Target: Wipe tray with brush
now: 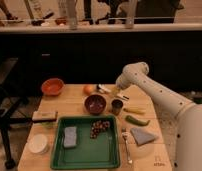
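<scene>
The green tray [87, 153] lies at the table's front centre. A grey sponge [70, 136] sits in its left half and a dark bunch of grapes [99, 128] at its back right. The brush [103, 89], a slim white handle with a dark end, lies at the back of the table, just right of an orange fruit [88, 89]. My gripper [117, 93] hangs low over the back of the table, in front of the brush's middle and above a small dark cup [117, 105]. It is well behind the tray.
A dark red bowl [95, 103] stands just behind the tray, and an orange bowl [52, 86] at the back left. A wooden-topped block [44, 115] and a white bowl [37, 143] lie left of the tray. On its right are a fork [127, 146], a grey cloth [143, 135], a green vegetable [137, 120] and a yellow item [135, 110].
</scene>
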You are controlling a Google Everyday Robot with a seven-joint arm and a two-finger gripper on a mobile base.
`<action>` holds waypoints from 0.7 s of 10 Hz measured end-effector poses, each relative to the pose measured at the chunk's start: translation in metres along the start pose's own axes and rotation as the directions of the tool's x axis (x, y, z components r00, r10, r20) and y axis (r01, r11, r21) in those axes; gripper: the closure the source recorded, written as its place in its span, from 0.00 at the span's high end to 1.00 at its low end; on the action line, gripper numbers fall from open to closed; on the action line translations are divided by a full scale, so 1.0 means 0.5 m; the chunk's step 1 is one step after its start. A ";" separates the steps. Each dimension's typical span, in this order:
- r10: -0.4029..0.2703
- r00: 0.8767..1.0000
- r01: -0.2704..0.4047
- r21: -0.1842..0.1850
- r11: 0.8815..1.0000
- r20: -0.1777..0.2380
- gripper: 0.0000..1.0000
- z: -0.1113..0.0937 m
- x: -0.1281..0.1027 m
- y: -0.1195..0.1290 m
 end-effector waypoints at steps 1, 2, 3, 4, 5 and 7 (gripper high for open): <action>0.000 1.000 0.000 -0.012 1.000 0.003 0.80 0.013 0.002 -0.004; 0.001 1.000 -0.001 -0.021 1.000 0.007 0.80 0.023 0.004 -0.010; 0.001 1.000 -0.001 -0.027 1.000 0.011 0.80 0.031 0.005 -0.014; 0.001 1.000 -0.001 -0.033 0.999 0.017 0.80 0.039 0.005 -0.019; 0.002 1.000 -0.001 -0.042 0.999 0.024 0.80 0.051 0.009 -0.026; 0.000 0.999 0.002 -0.047 0.999 0.038 0.80 0.057 0.019 -0.036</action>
